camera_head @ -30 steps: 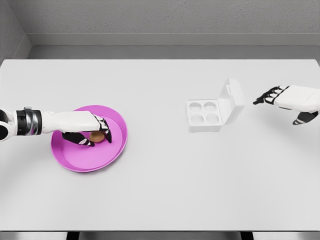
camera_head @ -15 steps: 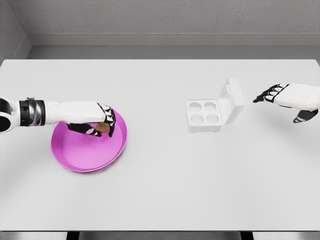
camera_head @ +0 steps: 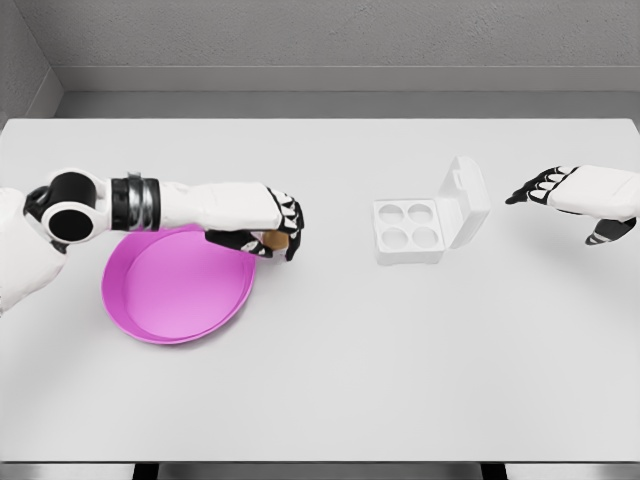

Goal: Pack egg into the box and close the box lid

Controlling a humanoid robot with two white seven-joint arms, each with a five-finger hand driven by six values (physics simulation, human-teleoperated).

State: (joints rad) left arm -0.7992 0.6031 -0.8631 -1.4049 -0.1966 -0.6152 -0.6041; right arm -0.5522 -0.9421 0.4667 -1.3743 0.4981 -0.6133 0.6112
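Table (camera_head: 320,380) is plain white and takes up nearly the whole view, gray wall at the far side. Biggest thing on it is the magenta plate (camera_head: 170,300) at the left, nothing lying in it. Right of center sits the white egg box (camera_head: 408,230), four round cups showing, lid (camera_head: 463,200) propped up open on its right side. Left hand (camera_head: 265,228) hangs just past the plate's right rim, fingers wrapped around the brown egg (camera_head: 272,239), so the egg is up off the table between plate and box. Right hand (camera_head: 560,190) hovers well right of the box, fingers loosely spread, holding nothing.
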